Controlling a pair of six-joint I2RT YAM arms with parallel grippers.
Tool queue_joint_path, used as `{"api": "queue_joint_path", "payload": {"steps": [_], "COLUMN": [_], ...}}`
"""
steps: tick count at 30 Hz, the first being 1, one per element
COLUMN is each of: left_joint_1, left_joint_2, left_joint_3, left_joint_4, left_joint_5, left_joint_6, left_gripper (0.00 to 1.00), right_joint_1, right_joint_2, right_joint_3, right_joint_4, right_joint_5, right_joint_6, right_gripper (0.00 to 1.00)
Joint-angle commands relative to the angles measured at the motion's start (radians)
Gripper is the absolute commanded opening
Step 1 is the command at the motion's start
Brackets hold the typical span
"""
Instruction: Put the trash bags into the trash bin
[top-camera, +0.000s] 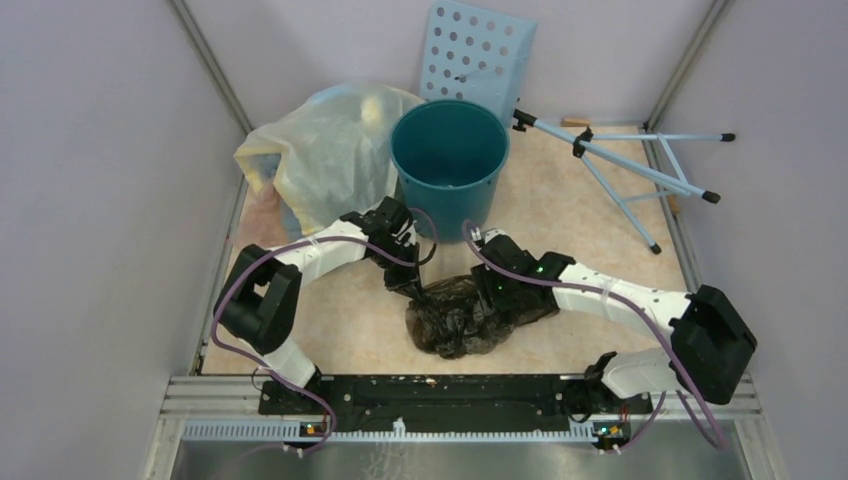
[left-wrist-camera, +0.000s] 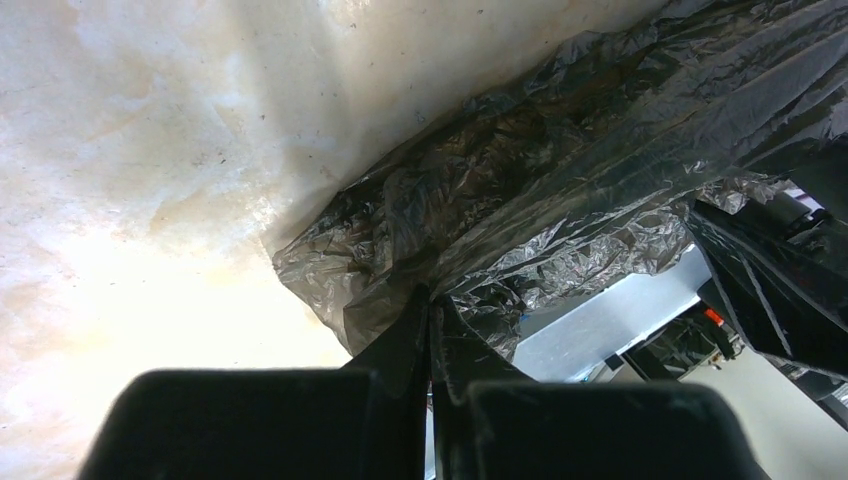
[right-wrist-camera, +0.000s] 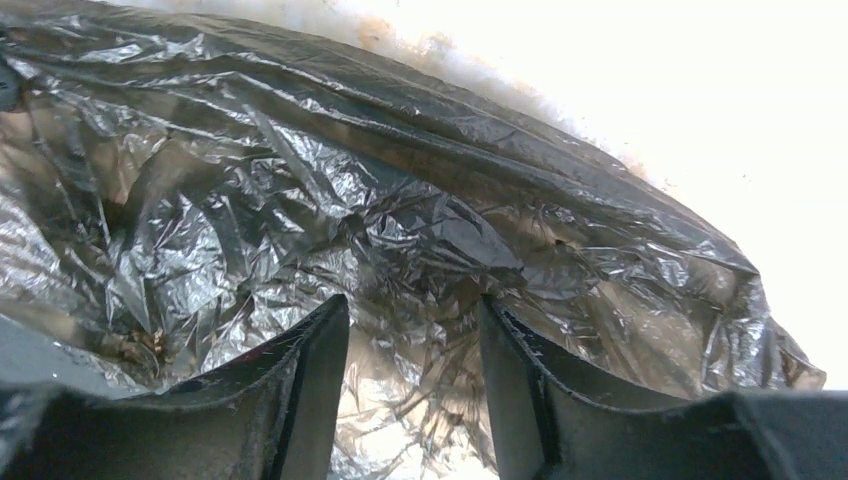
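Observation:
The dark crinkly trash bag (top-camera: 470, 315) lies bunched on the floor in front of the teal trash bin (top-camera: 450, 165), which stands upright and open at the back. My left gripper (top-camera: 420, 288) is at the bag's upper left edge; in the left wrist view it (left-wrist-camera: 432, 305) is shut, pinching a fold of the bag (left-wrist-camera: 560, 190). My right gripper (top-camera: 497, 298) is over the bag's top right; in the right wrist view it (right-wrist-camera: 412, 310) is open with the plastic (right-wrist-camera: 330, 190) lying between its fingers.
A large pale yellowish stuffed bag (top-camera: 320, 155) sits left of the bin. A light blue perforated panel (top-camera: 478, 50) leans on the back wall. A folded tripod (top-camera: 640, 165) lies at the right. Walls close in on both sides.

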Motion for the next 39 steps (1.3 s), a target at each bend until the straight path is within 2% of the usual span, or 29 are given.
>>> {"api": "queue_joint_path", "payload": {"steps": [1,3,5,11,14,19,21,24,27,32,34,36,39], "left_joint_1": [0.009,0.014,0.028,0.058,0.07,0.074,0.073,0.074,0.074,0.073,0.074,0.073,0.073], "left_joint_2": [-0.004,-0.006,-0.024,-0.06,-0.062,-0.065,-0.073,-0.1,-0.148,-0.311,-0.392,-0.473,-0.581], "left_joint_3": [0.029,0.023,0.014,-0.014,-0.023,-0.019,-0.02,-0.026,-0.048,-0.086,-0.098,-0.111,-0.142], "left_joint_4": [0.004,0.005,0.0,-0.015,-0.025,-0.043,-0.045,-0.046,-0.032,-0.015,-0.026,-0.047,-0.059], "left_joint_5": [0.012,0.011,0.005,-0.016,-0.019,-0.018,-0.013,-0.016,-0.005,0.001,-0.013,-0.036,-0.064], "left_joint_6": [0.025,0.025,0.03,0.049,0.064,0.077,0.077,0.078,0.082,0.087,0.091,0.091,0.086], "left_gripper": [0.0,0.0,0.0,0.0,0.0,0.0,0.0,0.0,0.11,0.49,0.67,0.78,0.85], "right_joint_1": [0.007,0.007,0.007,-0.011,-0.133,-0.355,-0.391,-0.402,-0.404,-0.413,-0.413,-0.414,-0.413], "right_joint_2": [0.037,0.021,-0.065,-0.327,-0.426,-0.469,-0.463,-0.465,-0.475,-0.49,-0.51,-0.539,-0.557], "right_joint_3": [0.007,-0.011,-0.003,0.039,0.037,0.06,0.076,0.093,0.068,0.019,-0.005,-0.013,0.017], "right_joint_4": [0.081,0.109,0.078,0.032,0.039,0.038,0.032,0.031,0.038,0.039,0.076,0.103,0.051], "right_joint_5": [-0.062,-0.109,-0.082,0.0,-0.072,-0.27,-0.302,-0.268,-0.203,-0.155,-0.153,-0.136,-0.079], "right_joint_6": [0.027,0.033,0.068,0.12,0.152,0.237,0.285,0.366,0.446,0.636,0.698,0.757,0.846], "right_gripper": [0.47,0.36,0.0,0.0,0.0,0.0,0.0,0.0,0.0,0.0,0.0,0.0,0.0]}}
